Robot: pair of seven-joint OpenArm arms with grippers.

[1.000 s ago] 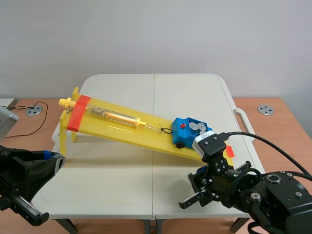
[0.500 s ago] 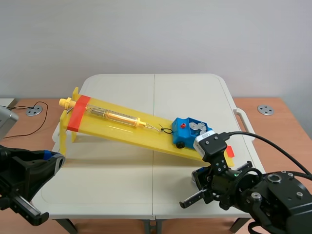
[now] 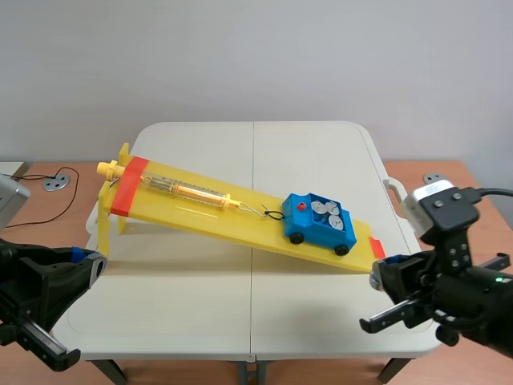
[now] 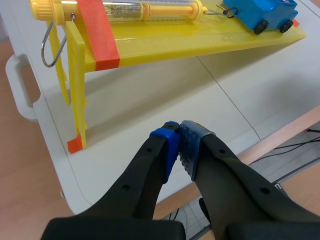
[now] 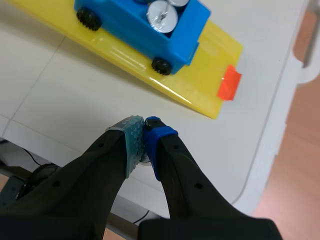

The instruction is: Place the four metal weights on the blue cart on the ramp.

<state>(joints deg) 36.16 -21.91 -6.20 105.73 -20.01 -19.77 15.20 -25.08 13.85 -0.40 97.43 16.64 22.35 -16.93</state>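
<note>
The right gripper holds a metal weight pinched between its two pads, low over the near right corner of the white table. The left gripper is closed on nothing, above the near left edge. Far beyond both, a plain pale wall closes the room, and brown wood flanks the table on either side.

The yellow ramp slopes across the table. Its raised end, with an orange band, stands on legs ahead of the left gripper. Its low end lies just ahead of the right gripper. The blue cart sits on the ramp near that low end, ahead of the right gripper, with the other metal weights in its open top. A clear tube lies further up the ramp.

Both arms sit low at the near edge. The right wrist carries a white block.
</note>
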